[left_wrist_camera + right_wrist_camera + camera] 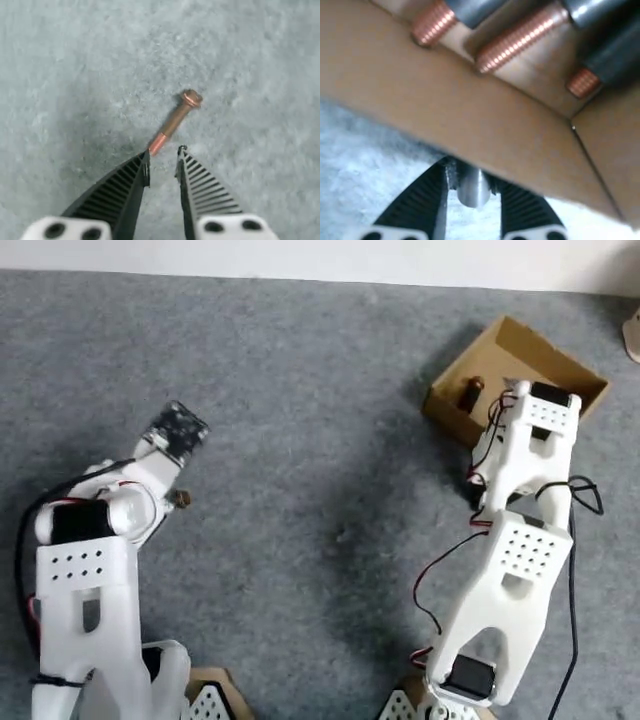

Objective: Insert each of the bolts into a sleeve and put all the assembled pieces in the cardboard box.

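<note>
Cardboard box [452,406]: stands at the far right of the grey carpet [320,440], beneath the right arm [520,530]; its outer wall is seen just beyond the right pincer.
Right gripper [472,175]: clamped on a grey sleeve [472,192], which is held outside the box wall. A firm, level hold is judged necessary so that the bore is presented squarely.
Left gripper [164,152]: fingers are set slightly apart with nothing between them, the tips just short of the threaded end of the bolt [175,120].
Assembled pieces [520,37]: three copper threaded ends are seen protruding from dark sleeves inside the box.
Bolt: lies flat on the carpet beside the left arm, head pointed away from the pincer and well apart from the held sleeve. It is best taken across the shank near the head, with the wrist squared to its axis first. The thread should be left free for insertion, since a skewed grip is judged likely to roll it.
</note>
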`<state>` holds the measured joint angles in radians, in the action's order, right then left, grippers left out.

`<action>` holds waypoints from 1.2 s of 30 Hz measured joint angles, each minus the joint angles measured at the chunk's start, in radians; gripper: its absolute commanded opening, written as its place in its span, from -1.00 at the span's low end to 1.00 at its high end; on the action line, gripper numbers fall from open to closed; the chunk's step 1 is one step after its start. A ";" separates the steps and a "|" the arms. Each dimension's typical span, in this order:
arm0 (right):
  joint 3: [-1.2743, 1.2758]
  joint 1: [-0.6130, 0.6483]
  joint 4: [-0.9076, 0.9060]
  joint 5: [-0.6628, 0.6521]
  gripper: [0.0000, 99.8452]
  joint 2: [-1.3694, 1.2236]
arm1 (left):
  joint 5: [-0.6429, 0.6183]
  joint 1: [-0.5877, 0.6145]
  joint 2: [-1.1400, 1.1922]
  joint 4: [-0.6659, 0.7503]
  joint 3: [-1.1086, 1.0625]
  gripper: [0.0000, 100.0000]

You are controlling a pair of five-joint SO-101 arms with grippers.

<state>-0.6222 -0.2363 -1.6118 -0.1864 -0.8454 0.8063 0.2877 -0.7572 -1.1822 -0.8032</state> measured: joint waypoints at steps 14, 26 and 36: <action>0.009 0.107 -0.057 0.084 -0.99 0.189 | 0.319 0.000 0.173 -0.086 0.051 -0.70; 0.009 0.098 -0.072 0.084 -0.99 0.282 | 0.439 -0.006 0.546 -0.086 0.282 -0.71; 0.009 0.080 -0.077 0.084 -0.99 0.342 | 0.494 -0.095 0.680 -0.083 0.328 -0.71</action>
<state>-0.6130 -0.1565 -1.6886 -0.1020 -0.5033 1.3004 0.1926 -0.0775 -1.2651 -0.4749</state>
